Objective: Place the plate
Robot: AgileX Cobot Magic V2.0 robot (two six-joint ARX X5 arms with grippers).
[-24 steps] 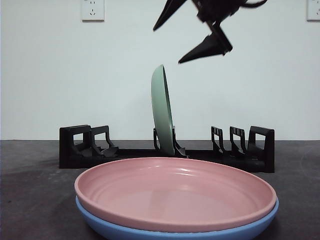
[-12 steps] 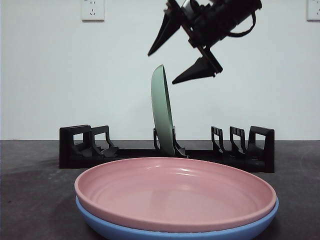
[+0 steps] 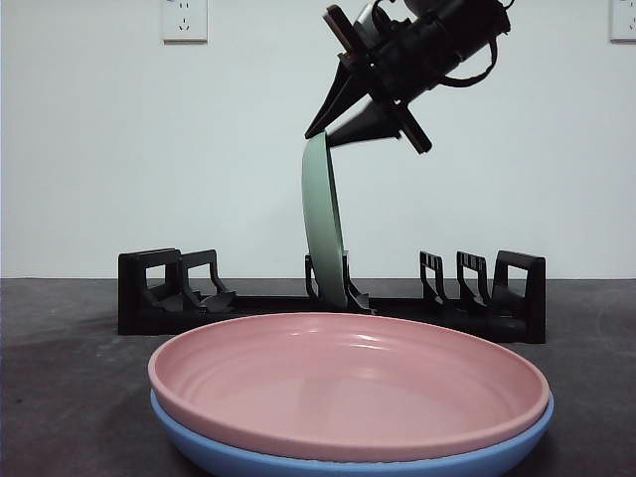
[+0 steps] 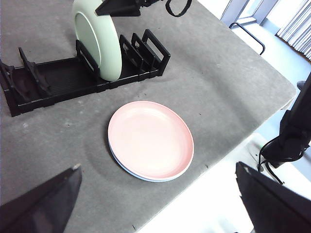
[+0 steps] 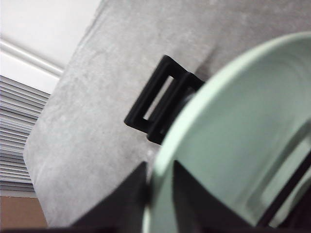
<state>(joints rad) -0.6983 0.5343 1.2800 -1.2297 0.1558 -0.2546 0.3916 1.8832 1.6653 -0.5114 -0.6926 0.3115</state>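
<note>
On the counter [image 4: 228, 92]: a black rack [image 3: 328, 298] stands toward the back, and a stack of two plates lies in front of it.
Green plate [image 3: 323, 224]: upright on its edge in a middle slot of the rack, leaning slightly; its top rim sits between the right gripper's jaws.
Right gripper [image 3: 343, 124]: tilted down over the green plate's top edge, jaws drawn close on either side of the rim; the right wrist view shows one jaw on each face of the plate.
Left gripper [image 4: 155, 194]: raised well above the counter, away from the things, jaws spread wide with nothing between them.
Pink plate [image 3: 348, 383]: lying flat on top of the blue plate [image 3: 238, 457], well apart from the rack.
Wall [image 3: 99, 149]: white, with a socket [image 3: 184, 20] high up.
Writing: no label or brand can be read on any item.
</note>
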